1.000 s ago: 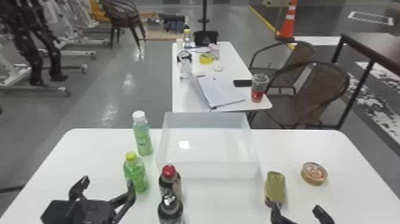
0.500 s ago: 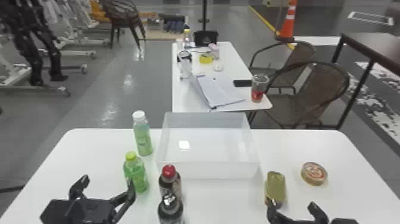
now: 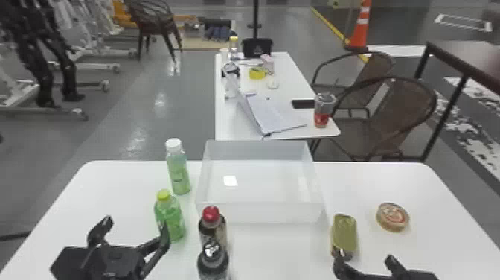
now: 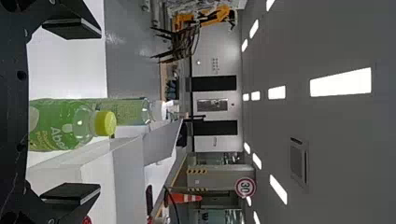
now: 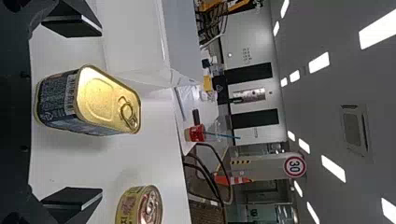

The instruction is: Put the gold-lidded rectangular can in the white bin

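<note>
- Left end effector point(image 3: 135, 223): low at the left of the worktop point(image 3: 282, 245), fingers spread wide and gripping nothing, well apart from the gold-lidded can.
- Green bottle with a yellow cap point(image 3: 169, 219): upright; in the head view one finger of the left end effector overlaps it, while the left wrist view shows it between the two fingers' lines, with gaps either side.
- Green bottle with a white cap point(image 3: 178, 171): upright, just behind the yellow-capped one.
- Two dark bottles: the red-capped one point(image 3: 212, 229) upright in front of the bin's left part, the other point(image 3: 213, 262) nearer the robot, partly covering it.
- White bin point(image 3: 260, 213): at the worktop's far middle, its opening facing up.
- Gold-lidded rectangular can point(image 3: 344, 232): upright on the worktop, outside the bin, near its front right corner, pull-ring lid on top. The right wrist view places it between the lines of the right end effector's fingers, apart from both pads and closer to the bin-side one. In the head view that finger's tip overlaps its near lower end.
- Right end effector point(image 3: 364, 257): on the near side of the can, fingers parted, nothing grasped.
- Round tin point(image 3: 393, 217): flat on the worktop, right of the can and slightly farther back.
</note>
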### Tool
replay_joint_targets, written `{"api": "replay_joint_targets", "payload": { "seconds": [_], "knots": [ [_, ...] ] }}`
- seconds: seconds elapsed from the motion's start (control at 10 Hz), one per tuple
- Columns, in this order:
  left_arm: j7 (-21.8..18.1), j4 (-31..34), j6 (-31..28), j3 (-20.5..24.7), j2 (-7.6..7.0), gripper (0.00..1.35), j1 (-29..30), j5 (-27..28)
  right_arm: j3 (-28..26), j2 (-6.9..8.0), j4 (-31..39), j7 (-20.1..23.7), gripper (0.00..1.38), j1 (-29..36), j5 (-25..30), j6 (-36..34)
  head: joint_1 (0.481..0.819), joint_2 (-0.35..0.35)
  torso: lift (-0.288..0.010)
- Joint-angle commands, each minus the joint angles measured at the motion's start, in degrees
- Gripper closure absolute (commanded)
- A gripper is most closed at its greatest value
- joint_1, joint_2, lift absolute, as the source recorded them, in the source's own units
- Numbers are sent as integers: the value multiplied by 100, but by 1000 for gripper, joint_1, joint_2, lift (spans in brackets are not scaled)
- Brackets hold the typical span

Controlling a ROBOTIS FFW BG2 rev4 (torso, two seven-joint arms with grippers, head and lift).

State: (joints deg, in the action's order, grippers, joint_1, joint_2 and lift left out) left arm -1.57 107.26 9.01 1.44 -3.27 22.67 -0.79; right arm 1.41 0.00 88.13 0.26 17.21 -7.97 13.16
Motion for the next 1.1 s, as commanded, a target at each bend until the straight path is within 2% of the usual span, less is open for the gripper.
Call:
{"api": "replay_joint_targets", "payload": {
  "seconds": [0.0, 0.1, 0.4, 1.0],
  "knots": [
    [-10, -21, 21, -3, 2, 140, -17, -18, 0, 5, -191, 0, 91, -103, -47, -7, 549, 0, -100],
    [-19, -38, 39, -3, 2, 140, -26, -27, 0, 0, -341, 0, 91, -218, -56, -7, 549, 0, -100],
    [-72, -74, 101, -3, 2, 142, -44, -53, 149, -176, -710, 9, 91, -499, -214, -68, 549, 0, -100],
    [-107, -161, 276, -3, 11, 142, -70, -132, 299, -264, -1202, 114, 91, -1000, -205, -51, 549, 0, -100]
  ]
}}
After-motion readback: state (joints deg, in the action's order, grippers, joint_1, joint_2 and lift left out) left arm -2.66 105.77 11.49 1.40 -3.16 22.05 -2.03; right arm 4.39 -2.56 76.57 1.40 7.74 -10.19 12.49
